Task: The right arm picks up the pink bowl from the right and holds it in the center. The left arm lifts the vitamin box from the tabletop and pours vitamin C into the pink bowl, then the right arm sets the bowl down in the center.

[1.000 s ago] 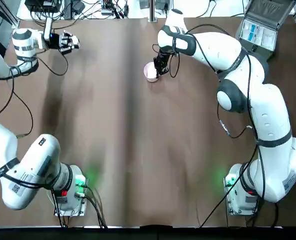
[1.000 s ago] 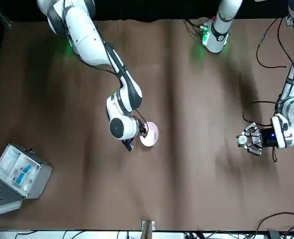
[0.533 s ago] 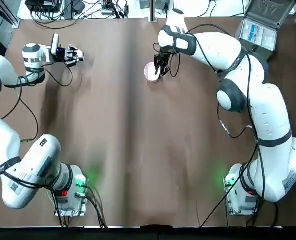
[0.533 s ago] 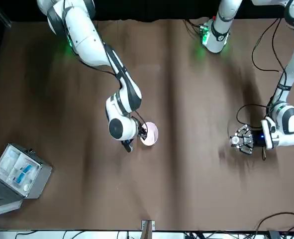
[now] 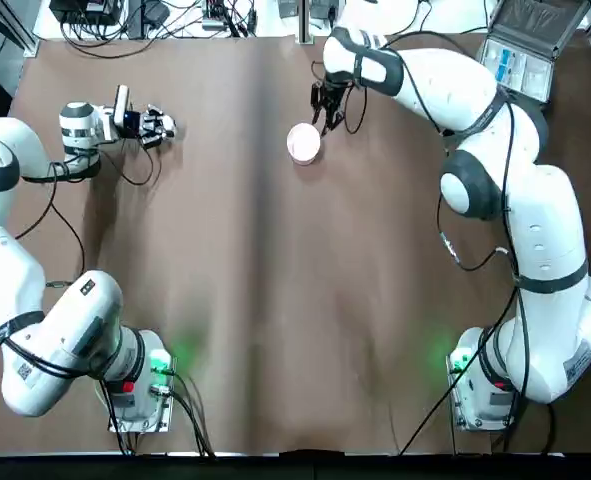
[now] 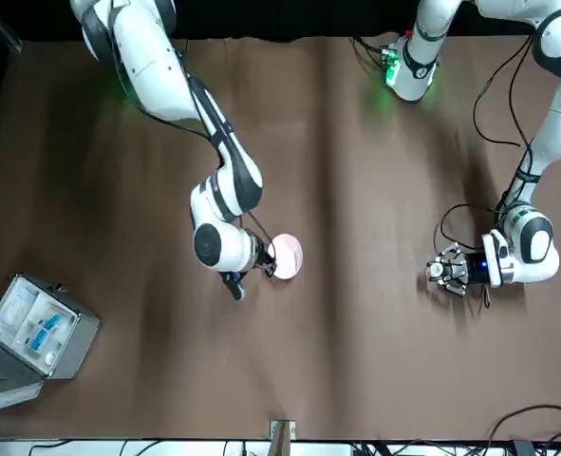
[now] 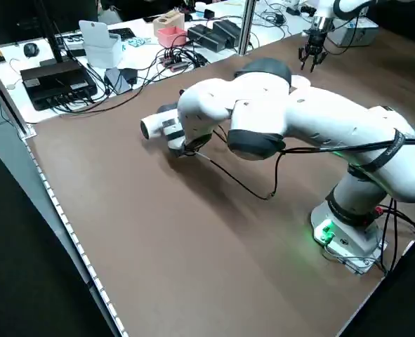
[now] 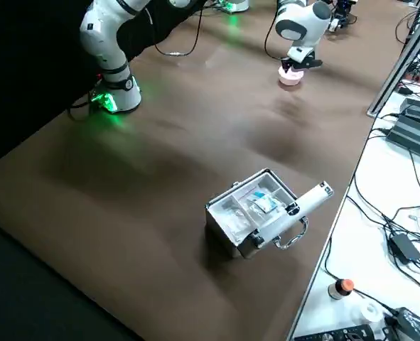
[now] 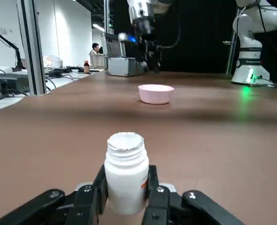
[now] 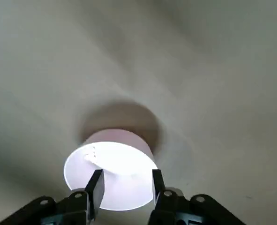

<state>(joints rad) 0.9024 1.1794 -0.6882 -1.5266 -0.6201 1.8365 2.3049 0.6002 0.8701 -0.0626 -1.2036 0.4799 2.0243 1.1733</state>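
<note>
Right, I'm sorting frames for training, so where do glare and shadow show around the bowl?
Right wrist view: the bowl is washed out white inside, with a soft dark shadow behind it; top view: its inside shows plain white; left wrist view: a shadow lies under it, green glare on the tabletop farther off.

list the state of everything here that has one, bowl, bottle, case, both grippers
pink bowl: upright, on the tabletop
white bottle: upright, cap off, held
grey case: lid open, contents inside
left gripper: closed on the bottle
right gripper: open, at the bowl
</note>
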